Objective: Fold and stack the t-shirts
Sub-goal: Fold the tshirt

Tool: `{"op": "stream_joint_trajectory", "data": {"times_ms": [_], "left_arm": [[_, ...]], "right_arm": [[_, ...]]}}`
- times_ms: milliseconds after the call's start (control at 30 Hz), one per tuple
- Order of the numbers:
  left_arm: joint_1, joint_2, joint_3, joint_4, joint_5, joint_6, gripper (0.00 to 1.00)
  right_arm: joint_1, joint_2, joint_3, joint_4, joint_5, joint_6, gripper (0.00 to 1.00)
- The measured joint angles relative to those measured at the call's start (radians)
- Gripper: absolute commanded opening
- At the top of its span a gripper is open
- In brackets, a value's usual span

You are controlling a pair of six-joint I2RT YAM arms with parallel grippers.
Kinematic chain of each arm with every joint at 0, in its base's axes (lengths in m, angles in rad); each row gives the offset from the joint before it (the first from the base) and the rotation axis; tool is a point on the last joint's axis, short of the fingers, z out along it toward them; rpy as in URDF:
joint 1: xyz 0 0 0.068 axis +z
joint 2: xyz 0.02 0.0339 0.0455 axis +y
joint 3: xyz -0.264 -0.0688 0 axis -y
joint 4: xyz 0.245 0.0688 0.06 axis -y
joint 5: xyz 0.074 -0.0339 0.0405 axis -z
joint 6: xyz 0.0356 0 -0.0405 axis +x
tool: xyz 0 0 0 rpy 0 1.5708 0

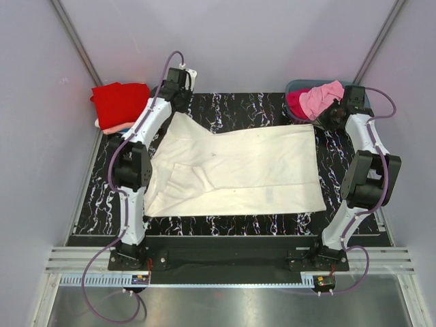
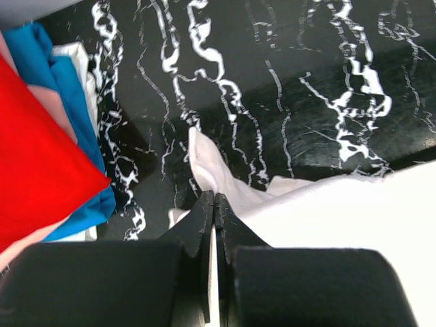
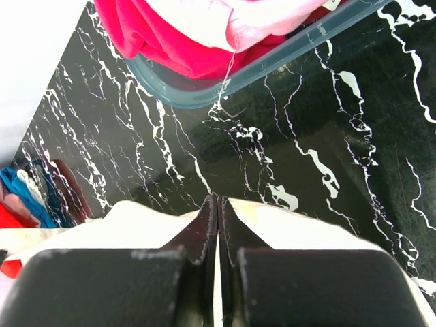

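At left gripper (image 2: pixel 214 201): pinched tight on far-left corner of cream t-shirt (image 1: pixel 238 170). At right gripper (image 3: pixel 218 204): clamped closed, seemingly nipping far-right corner. Spread flat across black marbled mat (image 1: pixel 259 109), rumpled near left sleeve. Likely light, limp, no stiffness; sags unless kept taut between both corners. Best taken at hems and corners. Beyond: folded stack (image 1: pixel 121 103) far left, red on top; tub (image 1: pixel 297 84) far right, pink shirt (image 1: pixel 321 95) draped over it.

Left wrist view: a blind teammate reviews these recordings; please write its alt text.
The shut left gripper pinches a corner of the large cream cloth t-shirt on the black white-veined marble-pattern table. At left, a red cloth t-shirt tops a blue cloth t-shirt in a folded stack.
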State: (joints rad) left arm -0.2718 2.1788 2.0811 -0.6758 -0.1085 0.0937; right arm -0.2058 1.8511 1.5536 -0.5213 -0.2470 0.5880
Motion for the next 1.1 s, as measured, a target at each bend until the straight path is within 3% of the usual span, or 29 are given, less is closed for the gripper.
{"op": "stream_joint_trajectory", "data": {"times_ms": [200,500,667,1100], "left_arm": [[-0.045,-0.008,-0.004,-0.023,-0.038,0.021,0.00],[-0.050,-0.288,-0.310,-0.042,-0.121,0.009,0.00],[-0.049,-0.410,-0.389,-0.041,-0.135,-0.019,0.00],[-0.094,-0.552,-0.589,-0.109,-0.169,-0.086,0.00]], "right_arm": [[-0.001,-0.001,-0.004,-0.001,-0.002,-0.001,0.00],[-0.055,-0.085,-0.151,0.000,-0.035,-0.004,0.00],[-0.081,-0.157,-0.257,0.001,-0.039,-0.004,0.00],[-0.100,-0.242,-0.374,0.000,-0.053,-0.016,0.00]]}}
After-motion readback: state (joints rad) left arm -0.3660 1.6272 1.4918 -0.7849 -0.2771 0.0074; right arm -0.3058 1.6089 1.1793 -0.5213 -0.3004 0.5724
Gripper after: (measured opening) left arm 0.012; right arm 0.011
